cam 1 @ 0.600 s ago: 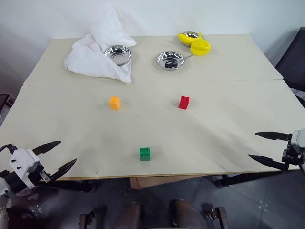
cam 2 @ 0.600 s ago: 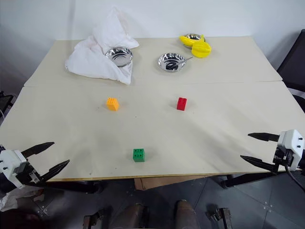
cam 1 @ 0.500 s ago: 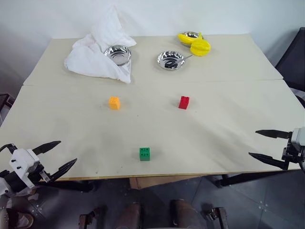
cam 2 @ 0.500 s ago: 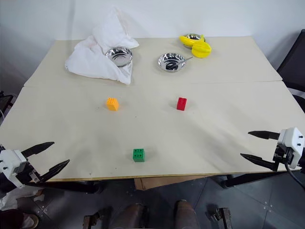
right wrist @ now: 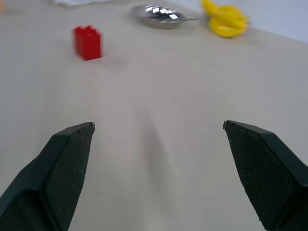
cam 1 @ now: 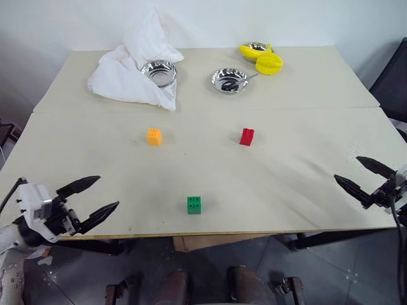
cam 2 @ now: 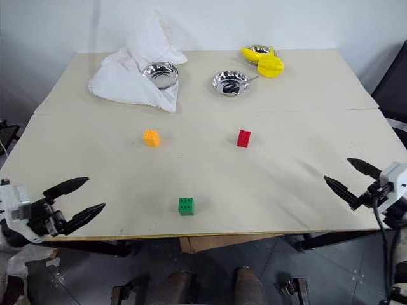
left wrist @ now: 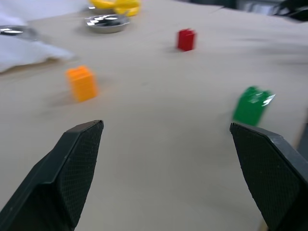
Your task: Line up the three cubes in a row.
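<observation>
At the near edge of the desk (cam 1: 305, 70) both arms have just come inward over the surface: the left gripper (cam 1: 89, 198), which sat lower over the near left corner a moment ago, now reaches farther in with its two black fingers spread wide and nothing between them, and the right gripper (cam 1: 364, 177), equally agape and empty, has swung from level to angled in from the near right edge. This looks like the opening approach; no cube has been touched. The green cube (cam 1: 194, 204) sits close to the near edge, about midway along it. Farther in, the orange cube (cam 1: 154, 136) and the red cube (cam 1: 247, 136) stand well apart, level with each other. The cubes form a triangle, so the row is not yet begun. At the far edge lie a white cloth (cam 1: 130, 73), steel bowls (cam 1: 229, 80) and a yellow object (cam 1: 267, 62).
</observation>
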